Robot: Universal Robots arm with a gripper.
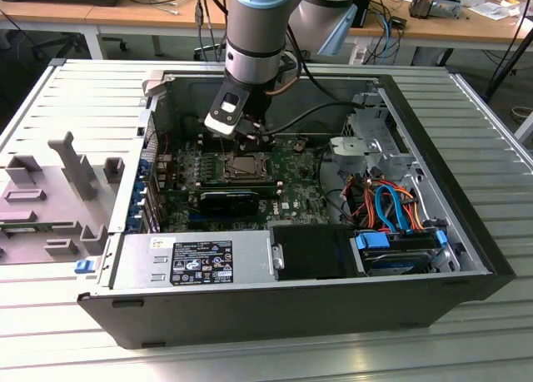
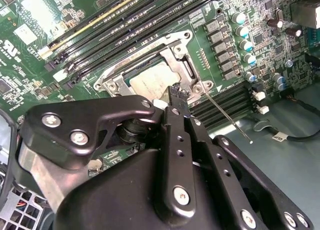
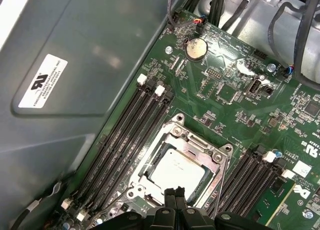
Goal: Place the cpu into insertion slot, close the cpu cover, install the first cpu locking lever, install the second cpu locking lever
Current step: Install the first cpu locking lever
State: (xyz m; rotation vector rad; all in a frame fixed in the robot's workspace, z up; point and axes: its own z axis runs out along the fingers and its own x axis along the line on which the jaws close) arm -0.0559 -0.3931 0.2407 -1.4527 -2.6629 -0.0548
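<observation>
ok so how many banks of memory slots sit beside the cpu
2: one bank lies between the cpu and the grey case wall; the other bank lies on the cpu's opposite side, running off frame. The gripper may hide some board.

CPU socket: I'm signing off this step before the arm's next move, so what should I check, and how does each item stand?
1. cpu seated in the insertion slot: ok.
2. cpu cover lowered over the cpu: ok.
3. Thin locking lever latched: not ok, its free end sticks out loose beside the slot.
4. Other locking lever latched: cannot tell.
5. gripper shut, tips by the cover's edge: ok.
</observation>
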